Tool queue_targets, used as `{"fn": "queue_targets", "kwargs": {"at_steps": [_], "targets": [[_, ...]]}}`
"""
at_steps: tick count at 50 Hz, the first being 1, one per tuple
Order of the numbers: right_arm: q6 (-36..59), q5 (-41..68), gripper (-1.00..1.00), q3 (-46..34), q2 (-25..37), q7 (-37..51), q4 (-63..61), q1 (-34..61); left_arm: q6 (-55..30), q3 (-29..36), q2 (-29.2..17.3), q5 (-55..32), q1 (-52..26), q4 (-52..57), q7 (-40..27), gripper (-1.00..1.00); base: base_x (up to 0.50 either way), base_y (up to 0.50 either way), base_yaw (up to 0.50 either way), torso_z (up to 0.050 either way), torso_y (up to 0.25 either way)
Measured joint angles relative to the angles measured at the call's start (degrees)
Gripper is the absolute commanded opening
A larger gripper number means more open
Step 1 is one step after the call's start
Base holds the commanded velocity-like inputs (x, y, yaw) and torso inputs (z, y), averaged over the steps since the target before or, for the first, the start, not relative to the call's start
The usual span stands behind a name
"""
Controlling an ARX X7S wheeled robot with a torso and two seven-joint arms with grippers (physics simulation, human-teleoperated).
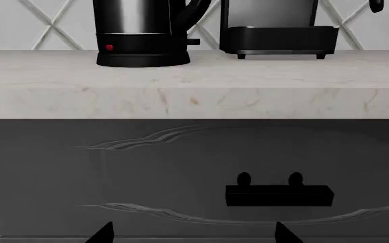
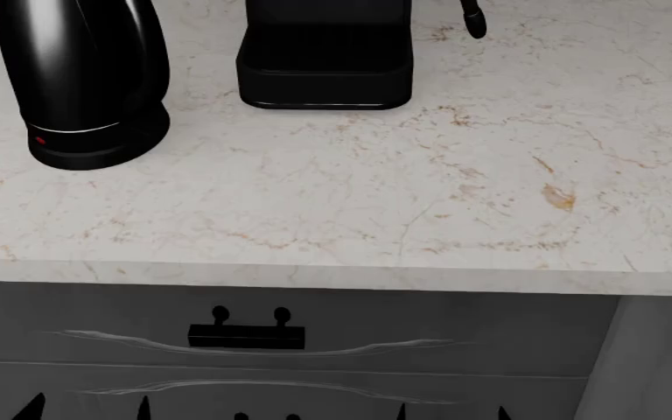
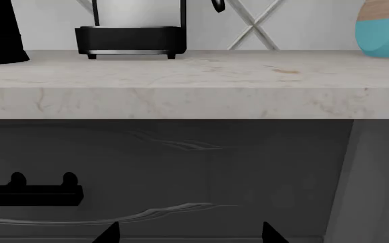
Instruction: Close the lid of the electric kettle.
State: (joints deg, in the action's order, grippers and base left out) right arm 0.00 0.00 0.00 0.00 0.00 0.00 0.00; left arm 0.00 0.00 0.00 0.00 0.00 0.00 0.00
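The tall glossy black electric kettle (image 2: pixel 83 83) stands at ten o'clock on the pale marble table (image 2: pixel 430 201), its top and lid cropped out of every view. Beside it at twelve sits a boxy black coffee machine (image 2: pixel 325 61). Both arms hang low before the dark drawer front (image 2: pixel 312 337); the reach seems not begun. Both sets of jaws look spread. Only the right wrist view shows a turquoise vase (image 3: pixel 386 28).

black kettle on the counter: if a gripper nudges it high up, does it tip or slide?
The tall glossy black tapered kettle probably tips before sliding: it stands high over a modest round base. Its glossy shell looks slippery. It is likely rigid, and free to shift on the smooth marble counter.
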Motion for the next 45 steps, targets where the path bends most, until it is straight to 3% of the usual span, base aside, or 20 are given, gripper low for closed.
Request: {"fn": "queue_targets", "kwargs": {"at_steps": [29, 45], "targets": [[0.06, 4.63, 1.0, -4.08, 3.93, 3.72, -0.62, -0.58, -0.63, 3.26, -3.35, -3.67, 0.17, 0.26, -3.52, 1.0, 0.0, 0.0, 0.0, 0.0, 0.0], [0.35, 5.92, 1.0, -5.69, 5.2, 4.57, -0.38, -0.26, -0.12, 5.3, -5.03, -4.49, 0.6, 1.62, -4.34, 1.0, 0.0, 0.0, 0.0, 0.048, 0.006]]}}
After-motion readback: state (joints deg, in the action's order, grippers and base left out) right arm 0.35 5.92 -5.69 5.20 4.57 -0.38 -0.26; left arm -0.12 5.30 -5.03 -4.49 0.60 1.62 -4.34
